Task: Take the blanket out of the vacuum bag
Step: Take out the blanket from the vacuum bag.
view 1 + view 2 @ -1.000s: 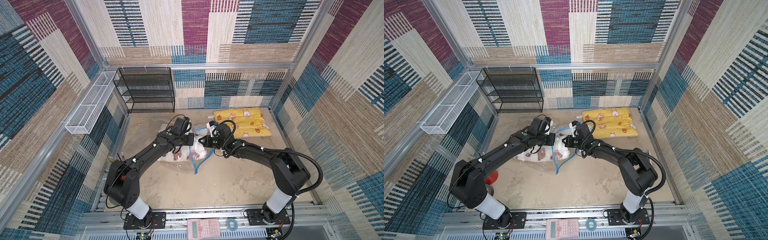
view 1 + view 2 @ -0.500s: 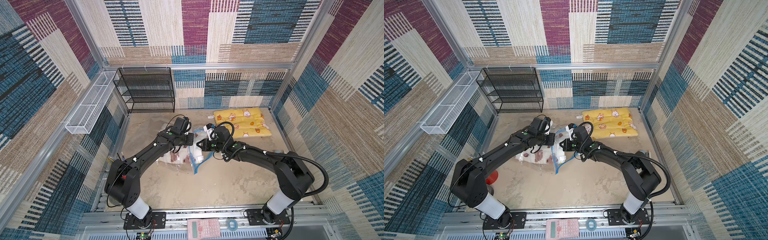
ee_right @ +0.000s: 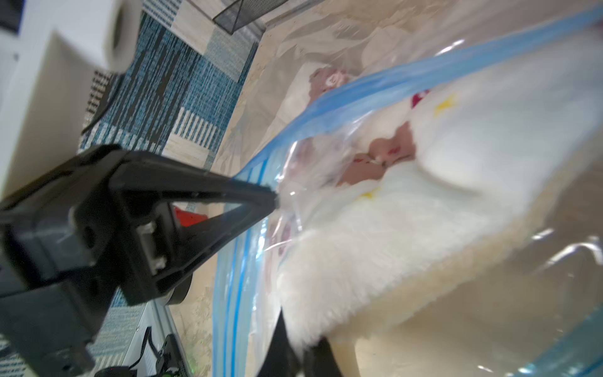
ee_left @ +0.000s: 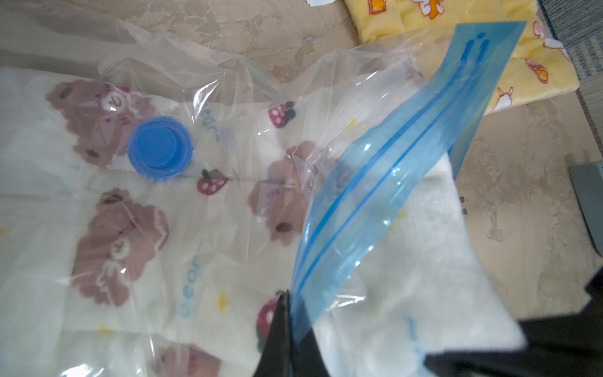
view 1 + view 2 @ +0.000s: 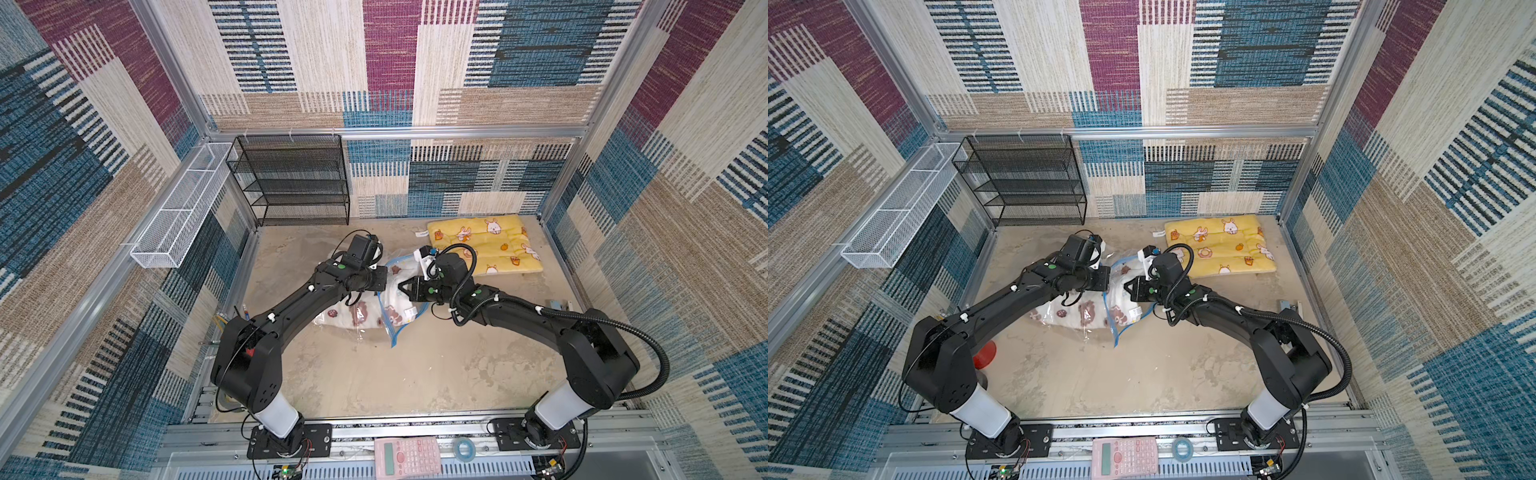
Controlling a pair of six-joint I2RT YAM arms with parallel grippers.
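Site type: robot test cell in a laboratory. Indicators:

- An aluminium profile frame (image 5: 415, 132) encloses the work area.
- Woven patchwork panels (image 5: 390, 45) line every wall.
- The left arm (image 5: 291, 307) and right arm (image 5: 519, 311) are bolted to a slotted base rail (image 5: 395, 428) along the lower edge of both top views.
- A pink calculator (image 5: 406, 456) and a tape roll (image 5: 462, 449) lie just beside that rail.

In both top views the black left arm (image 5: 299, 305) is covering part of the large clear crinkly plastic vacuum bag (image 5: 361, 322). In the right wrist view the white fluffy bear-print blanket (image 3: 375, 248) is blurring near the lens, and the frame's edge is cutting off the right gripper (image 3: 301, 357).
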